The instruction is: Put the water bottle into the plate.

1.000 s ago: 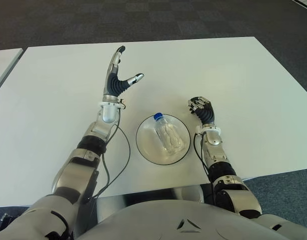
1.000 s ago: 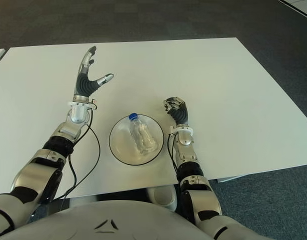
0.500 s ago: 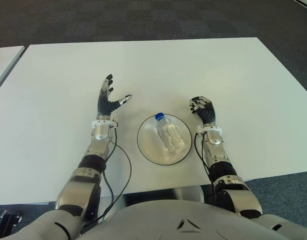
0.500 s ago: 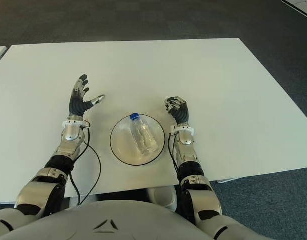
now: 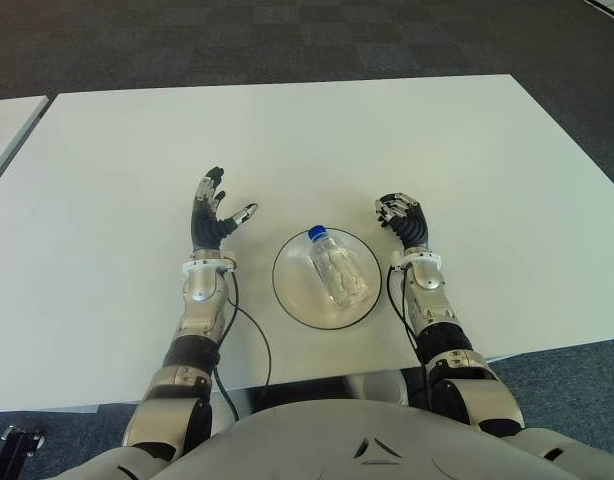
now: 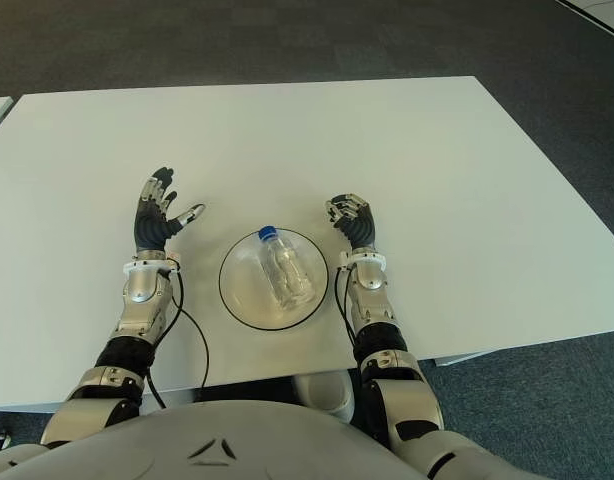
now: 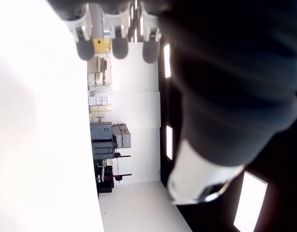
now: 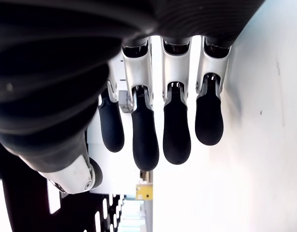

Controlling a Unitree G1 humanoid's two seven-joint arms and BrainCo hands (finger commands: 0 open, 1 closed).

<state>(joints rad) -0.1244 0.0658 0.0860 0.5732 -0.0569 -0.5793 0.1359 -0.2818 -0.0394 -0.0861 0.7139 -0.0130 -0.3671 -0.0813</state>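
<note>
Left hand: I see my left hand (image 5: 211,213) just left of the plate, fingers spread and thumb out, nothing in it.
Left hand contact: from the eye views I can't tell whether it touches the table.
Right hand: my right hand (image 5: 400,217) shows just right of the plate, fingers (image 8: 146,140) curled inward around nothing.
Water bottle: the clear water bottle (image 5: 334,269) lies on its side inside the plate, blue cap (image 5: 315,233) toward the far rim, base toward me.
Plate: the round plate (image 5: 293,299) with a dark rim sits between my two hands, near the table's front edge.
Table: the white table (image 5: 317,130) carries the plate; a black cable (image 5: 250,330) runs beside my left forearm.
</note>
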